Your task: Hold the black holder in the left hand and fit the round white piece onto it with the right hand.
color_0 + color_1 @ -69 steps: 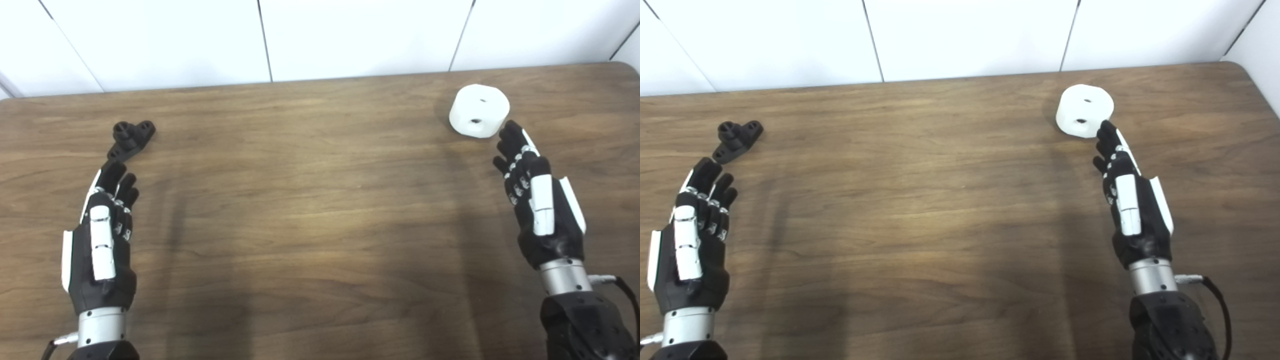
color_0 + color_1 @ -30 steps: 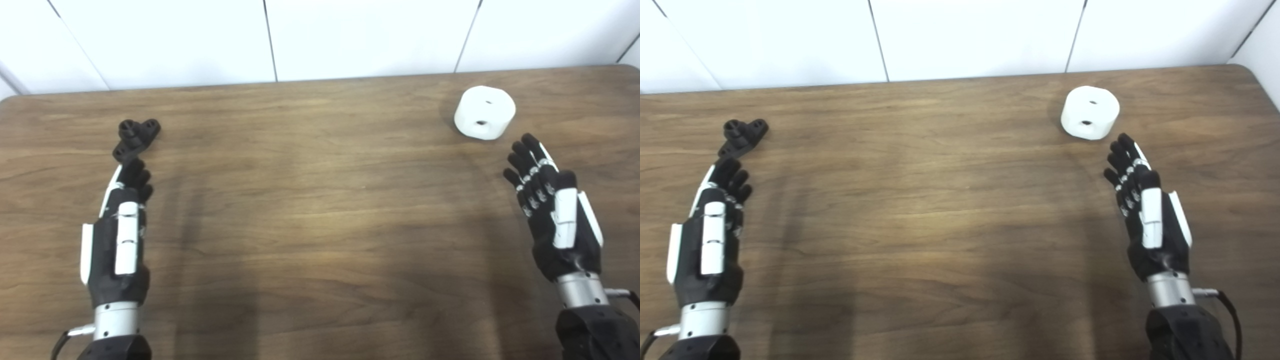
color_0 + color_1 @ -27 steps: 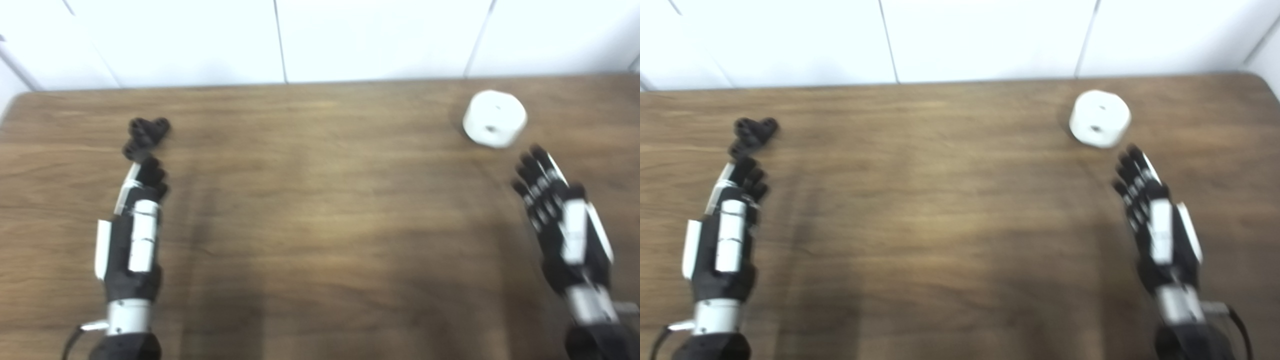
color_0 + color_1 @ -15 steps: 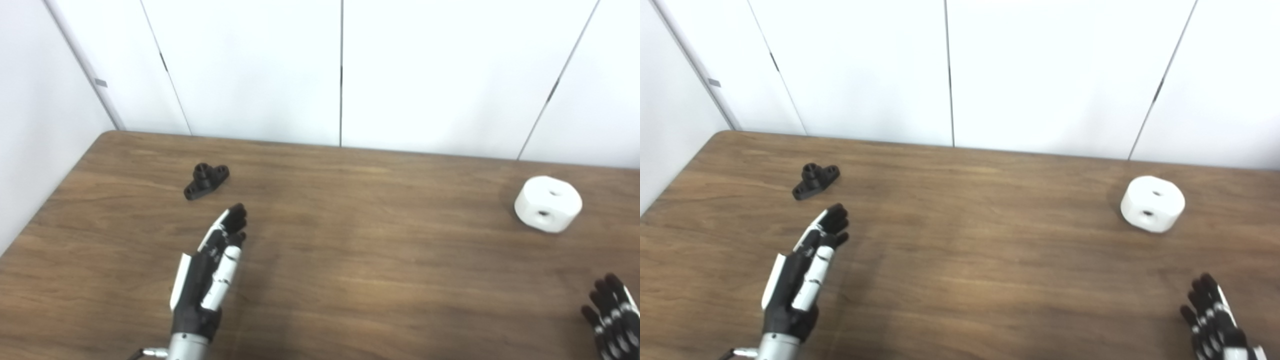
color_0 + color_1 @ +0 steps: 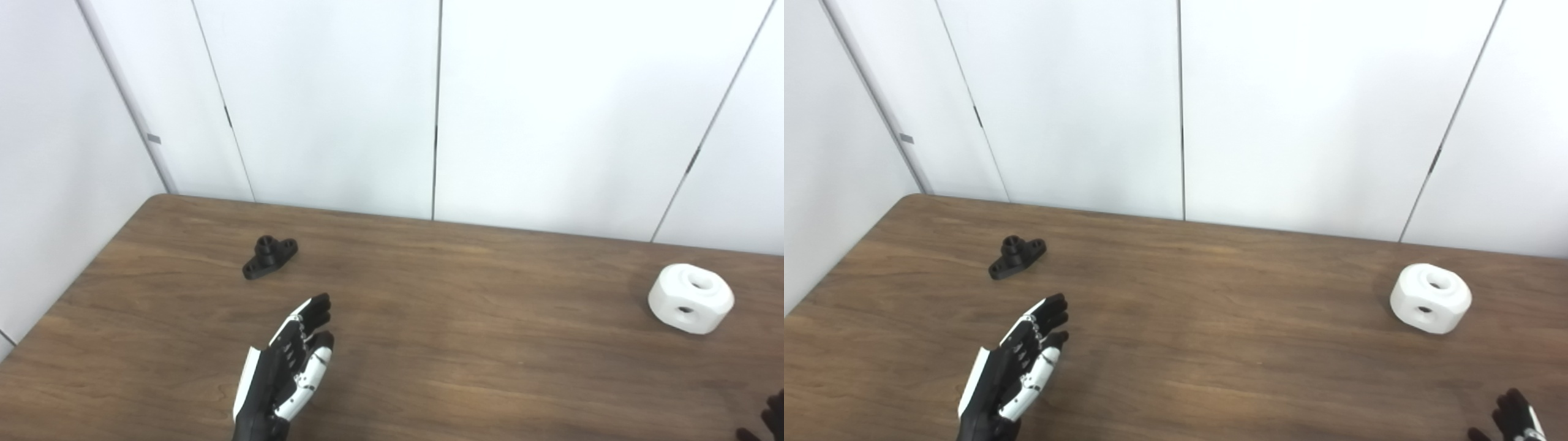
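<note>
black holder (image 5: pixel 269 256) lying beyond-left of left hand (image 5: pixel 286 373), apart | fingers (image 5: pixel 311 313) spreading empty | right hand (image 5: pixel 1516 419) barely showing, grip indeterminable | white piece (image 5: pixel 1431 297) sitting on tabletop (image 5: pixel 465 318)

Bare table (image 5: pixel 465 318) between black holder (image 5: pixel 269 256) and round white piece (image 5: pixel 691 298).

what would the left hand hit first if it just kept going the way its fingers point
Probably nothing on the table. The left hand points up and slightly right, so its line passes right of the black holder over bare table toward the far edge and wall. Depth is hard to judge, so treat this as likely.
</note>
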